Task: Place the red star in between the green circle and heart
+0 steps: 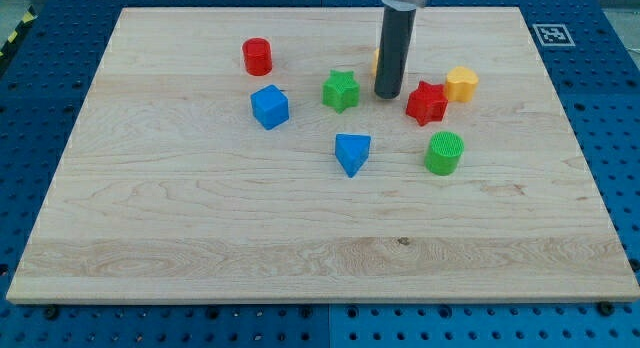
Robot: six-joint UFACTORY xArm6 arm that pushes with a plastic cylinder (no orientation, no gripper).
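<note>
My tip [388, 94], a bare rod gripping nothing, sits just left of the red star [427, 103], which already lies between the yellow heart [461, 83] and green circle [444, 153], so I judge only a slight nudge remains.

1 camera looks down at a slant from the wooden board's [300, 228] near edge, taking in the whole board.
</note>
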